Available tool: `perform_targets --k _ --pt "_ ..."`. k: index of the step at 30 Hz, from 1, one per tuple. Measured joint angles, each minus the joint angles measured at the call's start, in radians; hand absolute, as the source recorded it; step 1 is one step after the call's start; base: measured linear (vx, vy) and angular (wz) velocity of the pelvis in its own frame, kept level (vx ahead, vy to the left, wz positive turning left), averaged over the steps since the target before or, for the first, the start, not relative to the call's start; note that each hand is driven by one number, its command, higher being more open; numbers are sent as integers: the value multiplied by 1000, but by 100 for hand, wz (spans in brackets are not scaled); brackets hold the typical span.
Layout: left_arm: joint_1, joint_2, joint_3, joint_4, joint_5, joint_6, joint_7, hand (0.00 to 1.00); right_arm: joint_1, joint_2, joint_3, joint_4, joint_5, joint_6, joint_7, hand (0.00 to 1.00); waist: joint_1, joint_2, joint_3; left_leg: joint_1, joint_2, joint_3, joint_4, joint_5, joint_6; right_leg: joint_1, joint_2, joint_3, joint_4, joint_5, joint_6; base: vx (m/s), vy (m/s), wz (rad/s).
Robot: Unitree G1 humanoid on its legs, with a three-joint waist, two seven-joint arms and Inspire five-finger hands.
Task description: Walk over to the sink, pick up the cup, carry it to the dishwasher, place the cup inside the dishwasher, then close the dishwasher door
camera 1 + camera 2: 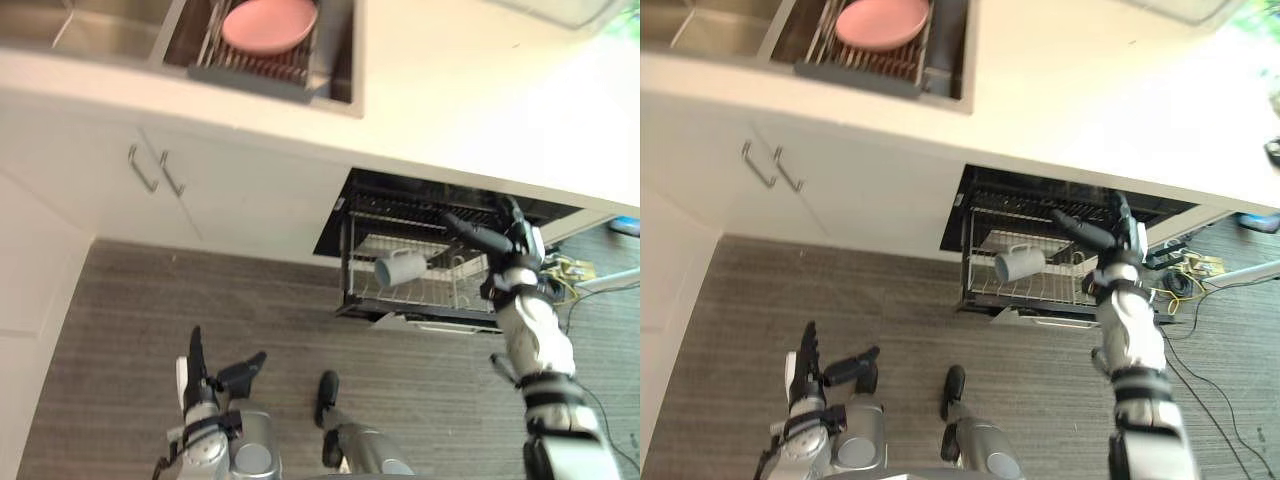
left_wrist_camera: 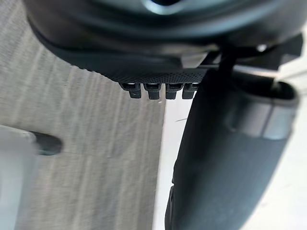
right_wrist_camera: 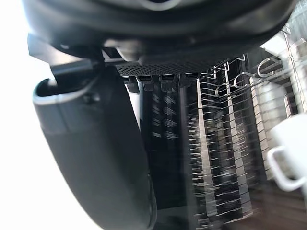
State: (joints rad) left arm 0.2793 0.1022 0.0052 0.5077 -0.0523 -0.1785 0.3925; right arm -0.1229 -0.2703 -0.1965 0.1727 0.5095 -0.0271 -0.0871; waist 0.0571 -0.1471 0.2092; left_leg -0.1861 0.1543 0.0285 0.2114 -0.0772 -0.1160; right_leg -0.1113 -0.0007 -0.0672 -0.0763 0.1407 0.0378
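Left eye view: cup (image 1: 398, 268) in rack (image 1: 415, 222), near straight-fingered, empty right robot hand (image 1: 520, 246).

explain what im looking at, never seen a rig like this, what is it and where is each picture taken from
It is a humanoid robot with two arms. The two wide pictures come from cameras in its head, looking down; the two close ones from its wrists. Its right hand is open, raised by the pulled-out dishwasher rack, where a white cup lies on its side. Its left hand hangs open over the floor. A pink plate sits in the sink. Nothing is held.
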Motion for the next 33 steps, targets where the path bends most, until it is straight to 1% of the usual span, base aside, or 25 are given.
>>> perform_targets --k 2,3,4,5,6,7,8,9,11,14,17,18,22,23,24,26,28,29,30,31,32,33 --pt "-2 -21 46 111 -5 -8 -15 100 147 105 -19 -152 0 -59 67 100 -34 24 -42 50 0 33 -8 -16 4 34 -2 31 -7 -5 -3 66 50 -38" --pt "-4 -31 65 132 -7 -12 -20 100 179 131 -22 -181 1 -75 89 100 -43 29 -50 65 0 42 -16 -17 5 41 -4 38 -7 -8 -4 37 35 -35" --pt "-6 -44 91 170 -9 -25 -27 100 237 176 -23 -229 1 -98 127 100 -55 39 -64 94 -1 59 -35 -20 9 55 -5 53 -7 -14 -2 18 24 -36" --pt "-12 -46 99 203 -10 -34 -37 100 287 208 -21 -267 7 -117 167 100 -62 51 -72 122 -2 72 -50 -18 6 68 -6 67 -7 -15 -1 10 18 -33" --pt "-15 -47 100 219 -10 -38 -44 100 307 221 -17 -280 11 -124 191 100 -68 56 -75 136 -3 77 -57 -18 5 76 -7 71 -7 -16 -1 2 17 -27" --pt "-16 -49 101 248 -10 -47 -50 100 346 238 -1 -303 11 -130 239 100 -77 69 -88 159 -4 90 -74 -17 5 85 -9 81 -7 -21 4 2 19 -26" --pt "-17 -50 103 267 -10 -48 -50 100 374 243 18 -317 11 -132 288 100 -79 83 -94 185 -6 104 -91 -14 3 98 -10 94 -8 -21 5 4 20 -27" --pt "-17 -51 103 278 -11 -48 -50 100 384 244 27 -319 11 -132 311 100 -80 90 -97 198 -7 109 -99 -10 4 104 -10 98 -7 -22 6 11 25 -22" --pt "-21 -55 102 317 -56 -49 -69 100 398 244 53 -320 20 -132 374 100 -87 117 -104 253 -16 118 -130 -1 8 141 -13 104 -8 -24 7 5 37 -8" --pt "-22 -53 106 359 -139 -50 -110 100 400 244 57 -320 20 -132 414 100 -88 136 -117 283 -19 118 -150 3 6 163 -15 104 -8 -30 7 -1 23 0" --pt "-21 -35 105 398 -154 -58 -129 100 401 244 59 -320 20 -132 416 100 -89 147 -121 305 -19 121 -165 6 3 176 -13 106 -9 -32 5 0 0 0" --pt "55 -34 93 482 -161 -3 -138 100 402 229 93 -320 43 -132 428 100 -97 198 -119 346 -14 117 -194 8 3 205 -5 97 -11 -51 1 0 0 0" --pt "55 -35 95 482 -161 -3 -138 100 402 229 93 -320 43 -132 428 100 -97 200 -118 345 -14 119 -194 7 2 201 -5 100 -13 -51 0 -2 0 -1" --pt "22 -45 108 516 -225 -5 -197 100 397 210 91 -320 89 -132 428 100 -81 222 -108 325 -9 119 -164 -7 4 197 2 102 -8 -52 0 -16 -3 -4" --pt "20 -46 108 515 -225 -5 -199 100 397 210 91 -320 89 -132 428 100 -74 221 -108 326 -9 119 -164 -7 3 197 3 101 -8 -52 -1 0 0 0" --pt "19 -51 122 515 -225 -7 -202 100 396 210 95 -320 89 -132 428 100 -71 221 -108 326 -9 117 -164 -7 3 198 3 99 -8 -53 -1 0 0 0" --pt "20 -63 154 516 -227 -8 -203 100 396 208 91 -320 89 -132 434 100 -71 219 -106 314 1 122 -135 -19 2 196 -3 94 -3 -73 -4 -40 18 2" --pt "21 -73 180 521 -238 -18 -208 100 394 199 77 -321 90 -129 442 100 -71 222 -104 290 9 123 -98 -37 -1 180 -3 75 32 -95 -16 -38 11 7" --pt "20 -87 218 532 -233 -27 -204 100 388 184 46 -330 107 -112 462 100 -75 226 -96 278 15 121 -65 -47 -5 157 -4 57 98 -129 -14 -51 19 21" --pt "18 -87 237 535 -233 -30 -205 100 386 176 13 -332 123 -105 471 100 -80 215 -84 260 7 122 -13 -49 -8 133 -21 49 166 -170 -15 -28 11 34" --pt "18 -84 252 536 -234 -35 -209 100 382 178 -6 -332 130 -100 474 100 -84 196 -72 228 -8 118 71 -49 -13 124 -48 49 208 -200 -13 -91 51 37" --pt "33 -81 276 535 -244 -59 -208 100 362 170 -42 -322 138 -92 475 100 -89 158 -54 166 -24 120 170 -91 10 122 -100 49 276 -243 -6 -94 57 29"
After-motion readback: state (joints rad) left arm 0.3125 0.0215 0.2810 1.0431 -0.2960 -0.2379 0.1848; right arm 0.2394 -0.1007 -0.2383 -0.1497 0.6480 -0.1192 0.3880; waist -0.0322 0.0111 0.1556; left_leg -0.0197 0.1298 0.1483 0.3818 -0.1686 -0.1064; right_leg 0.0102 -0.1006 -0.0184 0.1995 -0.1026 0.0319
